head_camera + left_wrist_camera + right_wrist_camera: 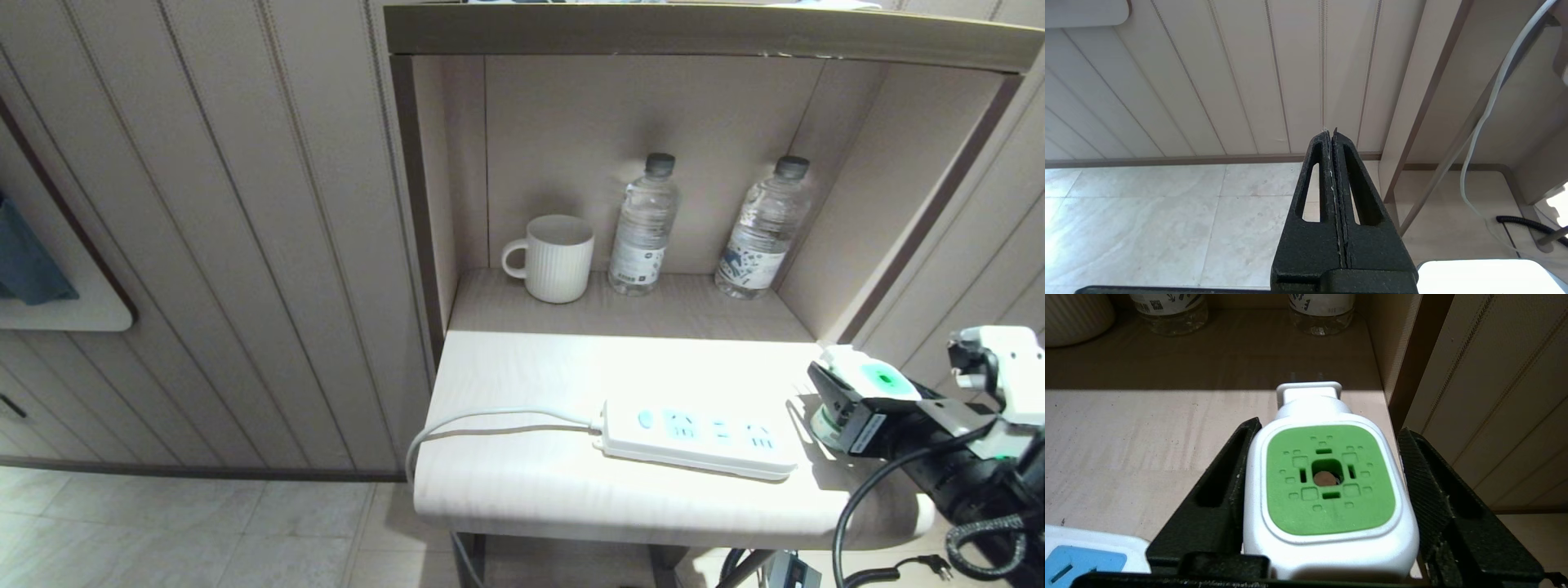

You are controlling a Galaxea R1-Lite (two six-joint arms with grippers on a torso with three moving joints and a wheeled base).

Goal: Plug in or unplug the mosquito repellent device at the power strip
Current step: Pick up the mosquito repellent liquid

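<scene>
The device [878, 380] stands right of the power strip [698, 433], seemingly on the table [522, 490].

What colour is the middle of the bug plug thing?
Green, on the white mosquito repellent device; the right wrist view shows it best.

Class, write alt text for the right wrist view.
The right gripper has its black fingers either side of the mosquito repellent device, green face up, on the pale tabletop. A power strip corner shows alongside.

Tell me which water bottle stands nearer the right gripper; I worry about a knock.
The right-hand water bottle, by the alcove's side wall, is nearer the right gripper; the other water bottle stands beside the mug.
</scene>
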